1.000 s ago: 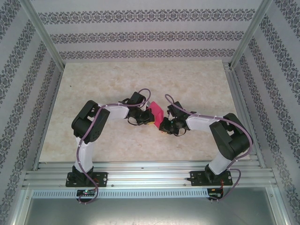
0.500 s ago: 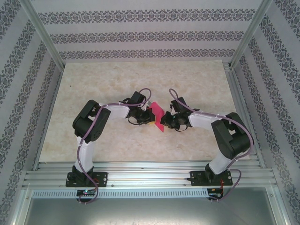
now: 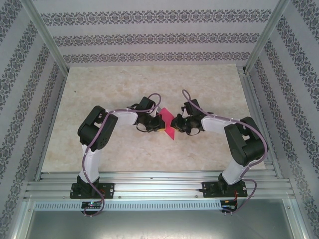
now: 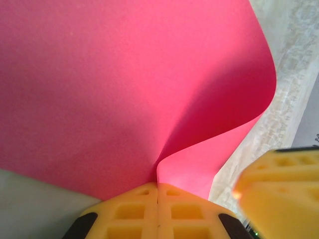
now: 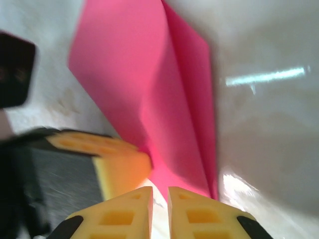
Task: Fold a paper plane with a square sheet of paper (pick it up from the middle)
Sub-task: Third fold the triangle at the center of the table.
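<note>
The square sheet of paper (image 3: pixel 168 127), bright magenta-pink, is held up off the table between the two arms and bends into a soft fold. My left gripper (image 4: pixel 158 186) is shut on its lower edge, right where the paper (image 4: pixel 124 89) curls. In the top view the left gripper (image 3: pixel 160 123) meets the sheet from the left. My right gripper (image 3: pixel 175 123) faces it from the right. In the right wrist view the right gripper (image 5: pixel 159 191) stands open by a narrow slit with only table showing in the gap. The paper's (image 5: pixel 164 99) lower tip hangs just beyond its fingertips.
A beige marbled tabletop (image 3: pixel 149 84) lies under both arms, with patterned walls on three sides. Aluminium rails (image 3: pixel 159 186) run along the near edge by the arm bases. The right gripper's yellow finger (image 4: pixel 279 184) sits close beside my left jaws.
My right gripper has swung away from the near edge and now sits level with the left gripper beside the paper. The sheet looks narrower from above. The left arm has stayed put.
</note>
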Controlling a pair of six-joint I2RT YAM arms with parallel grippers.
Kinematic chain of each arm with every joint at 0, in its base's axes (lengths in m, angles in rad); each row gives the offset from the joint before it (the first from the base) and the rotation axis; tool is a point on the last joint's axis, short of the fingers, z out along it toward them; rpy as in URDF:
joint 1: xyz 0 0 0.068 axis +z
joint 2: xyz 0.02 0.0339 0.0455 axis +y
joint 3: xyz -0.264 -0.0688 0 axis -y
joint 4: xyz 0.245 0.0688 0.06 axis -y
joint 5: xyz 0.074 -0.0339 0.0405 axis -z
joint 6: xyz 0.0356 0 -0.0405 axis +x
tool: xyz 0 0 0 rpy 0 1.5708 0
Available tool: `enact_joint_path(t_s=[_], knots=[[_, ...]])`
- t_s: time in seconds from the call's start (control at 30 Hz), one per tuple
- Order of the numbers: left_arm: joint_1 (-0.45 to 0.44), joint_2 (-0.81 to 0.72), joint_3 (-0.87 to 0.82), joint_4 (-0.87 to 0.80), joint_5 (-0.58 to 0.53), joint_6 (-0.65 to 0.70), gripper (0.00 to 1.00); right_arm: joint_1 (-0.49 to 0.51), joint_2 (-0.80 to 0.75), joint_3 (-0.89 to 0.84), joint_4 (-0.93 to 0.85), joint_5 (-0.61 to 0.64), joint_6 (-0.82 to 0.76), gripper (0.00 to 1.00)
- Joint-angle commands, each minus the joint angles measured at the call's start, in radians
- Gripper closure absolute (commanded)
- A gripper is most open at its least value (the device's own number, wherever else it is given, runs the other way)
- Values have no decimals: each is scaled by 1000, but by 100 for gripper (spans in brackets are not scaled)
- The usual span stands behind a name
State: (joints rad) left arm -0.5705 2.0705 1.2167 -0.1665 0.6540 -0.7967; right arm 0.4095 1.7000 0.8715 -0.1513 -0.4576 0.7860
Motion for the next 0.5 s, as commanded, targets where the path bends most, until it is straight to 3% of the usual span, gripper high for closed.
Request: enact_joint_path(t_s=[0.0, 0.2, 0.27, 0.47], knots=[[2, 43, 6, -44, -26, 28, 95, -28, 49, 41, 37, 0, -18, 84], [2, 50, 11, -50, -21, 32, 95, -49, 188, 56, 116, -72, -2, 84], [3, 48, 6, -43, -21, 26, 95, -49, 220, 59, 94, -44, -6, 85], [3, 45, 7, -55, -23, 33, 95, -55, 112, 75, 14, 13, -35, 84]])
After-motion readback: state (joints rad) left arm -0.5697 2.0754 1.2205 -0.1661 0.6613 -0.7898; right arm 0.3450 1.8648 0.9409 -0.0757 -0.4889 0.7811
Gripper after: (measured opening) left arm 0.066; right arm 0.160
